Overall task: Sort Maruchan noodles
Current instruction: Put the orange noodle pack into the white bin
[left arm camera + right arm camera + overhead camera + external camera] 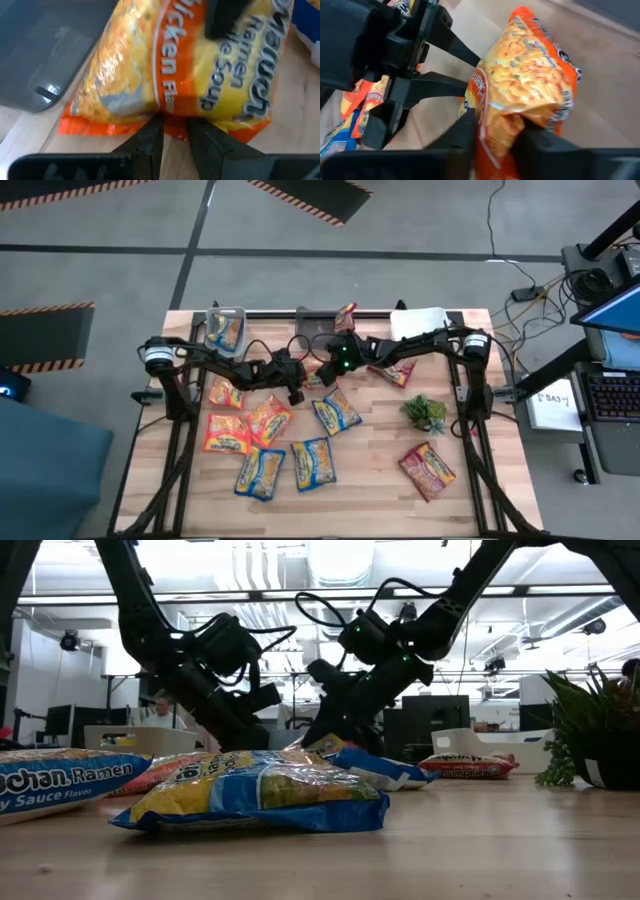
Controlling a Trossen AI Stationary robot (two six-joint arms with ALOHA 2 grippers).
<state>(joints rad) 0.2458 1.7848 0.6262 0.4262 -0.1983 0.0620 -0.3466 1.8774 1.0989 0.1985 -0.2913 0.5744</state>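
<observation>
An orange Maruchan packet sits between my two grippers at the table's middle, toward the far side. My left gripper is part open at one end of it and my right gripper is shut on the opposite end. Several more packets lie flat on the near half: orange ones, blue-and-yellow ones and a dark red one. Another dark red packet lies under my right arm. My left gripper has its two fingers part open at the orange packet's crimped end seam, coming slanting down from the table's left. My right gripper pinches the packet's opposite end between its two fingers, from the right side. The packet sits tilted between the two grippers.
Along the far edge stand a clear bin with packets in it, a dark bin with a red packet and a white bin. A small green plant stands right of centre. Bare wood shows near the front right.
</observation>
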